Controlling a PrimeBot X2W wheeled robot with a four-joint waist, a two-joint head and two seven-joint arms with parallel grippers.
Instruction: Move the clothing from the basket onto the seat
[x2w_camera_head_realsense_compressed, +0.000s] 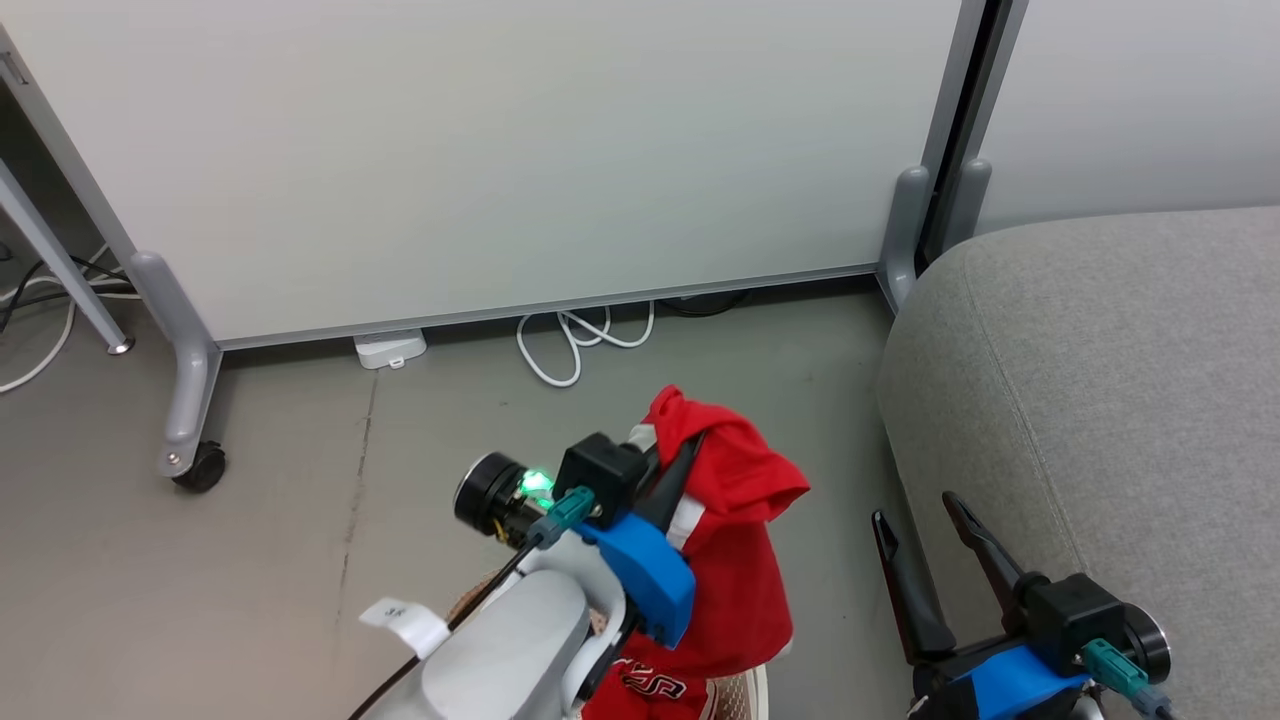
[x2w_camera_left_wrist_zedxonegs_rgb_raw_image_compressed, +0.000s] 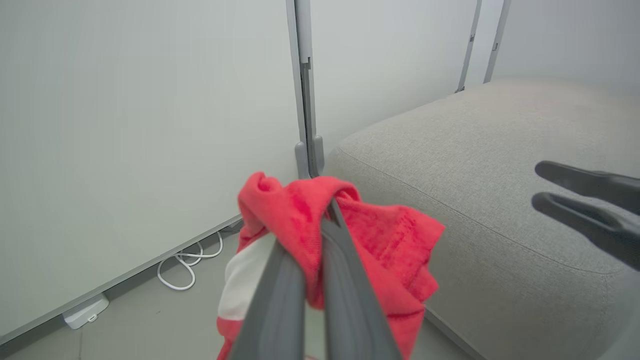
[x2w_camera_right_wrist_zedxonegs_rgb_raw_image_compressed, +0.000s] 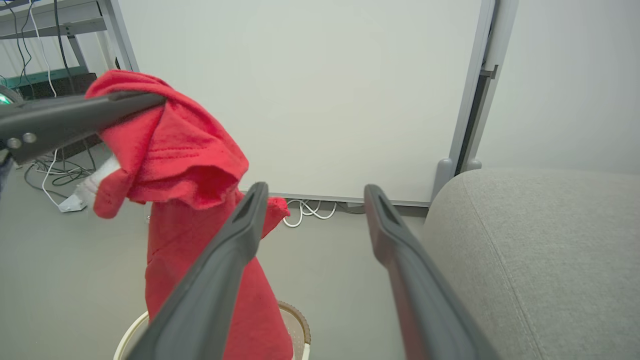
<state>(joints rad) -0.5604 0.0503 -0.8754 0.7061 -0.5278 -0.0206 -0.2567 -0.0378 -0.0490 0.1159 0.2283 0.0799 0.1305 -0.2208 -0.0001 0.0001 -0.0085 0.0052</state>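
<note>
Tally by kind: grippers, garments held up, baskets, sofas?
Grippers: 2 (left gripper, right gripper)
Red garment held up: 1
Basket: 1
Sofa: 1
Total: 5

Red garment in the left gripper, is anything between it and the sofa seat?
Yes, the right gripper. The red garment hangs from the left gripper, bare floor and the right gripper between it and the seat. The open right gripper hovers by the seat's near edge, so steer past it.
</note>
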